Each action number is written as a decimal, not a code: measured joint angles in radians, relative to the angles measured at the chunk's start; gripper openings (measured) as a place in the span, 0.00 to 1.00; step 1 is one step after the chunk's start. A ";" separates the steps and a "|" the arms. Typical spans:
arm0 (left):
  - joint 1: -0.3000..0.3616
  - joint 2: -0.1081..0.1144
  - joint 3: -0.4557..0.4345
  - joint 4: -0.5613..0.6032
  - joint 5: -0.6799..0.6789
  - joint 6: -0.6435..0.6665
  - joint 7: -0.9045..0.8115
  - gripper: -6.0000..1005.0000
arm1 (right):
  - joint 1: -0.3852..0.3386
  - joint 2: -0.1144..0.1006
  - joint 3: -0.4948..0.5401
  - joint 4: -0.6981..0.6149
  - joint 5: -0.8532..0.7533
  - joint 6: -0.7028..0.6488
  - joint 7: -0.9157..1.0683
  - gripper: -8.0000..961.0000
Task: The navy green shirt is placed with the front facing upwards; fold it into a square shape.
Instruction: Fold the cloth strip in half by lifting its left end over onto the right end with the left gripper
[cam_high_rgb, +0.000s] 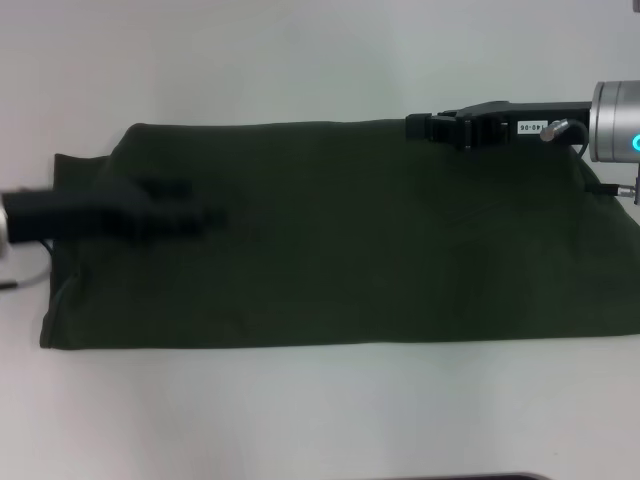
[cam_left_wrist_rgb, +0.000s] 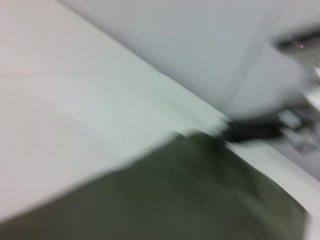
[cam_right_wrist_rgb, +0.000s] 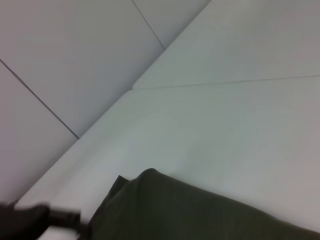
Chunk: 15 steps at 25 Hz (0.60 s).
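The navy green shirt lies across the table as a long flat rectangle, plain green side up, with no lettering showing. My left gripper hovers over the shirt's left part, blurred by motion, its two fingers apart and nothing between them. My right gripper sits at the shirt's far edge, right of centre, pointing left. The left wrist view shows green cloth and the right gripper beyond it. In the right wrist view a shirt corner is visible, with the left gripper as a dark blur past it.
The white table surrounds the shirt on the far and near sides. A cable trails from the left arm at the left edge. Pale wall panels rise behind the table.
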 joint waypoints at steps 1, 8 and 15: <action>-0.005 0.008 -0.022 -0.001 0.000 -0.028 -0.047 0.88 | 0.000 0.000 0.000 0.000 -0.001 0.000 -0.001 0.03; -0.009 0.042 -0.067 0.028 0.016 -0.070 -0.253 0.88 | -0.004 -0.010 0.001 0.000 -0.003 -0.004 -0.002 0.03; -0.020 0.060 -0.065 0.056 0.153 -0.070 -0.405 0.88 | -0.009 -0.034 0.021 0.000 -0.004 -0.055 0.003 0.03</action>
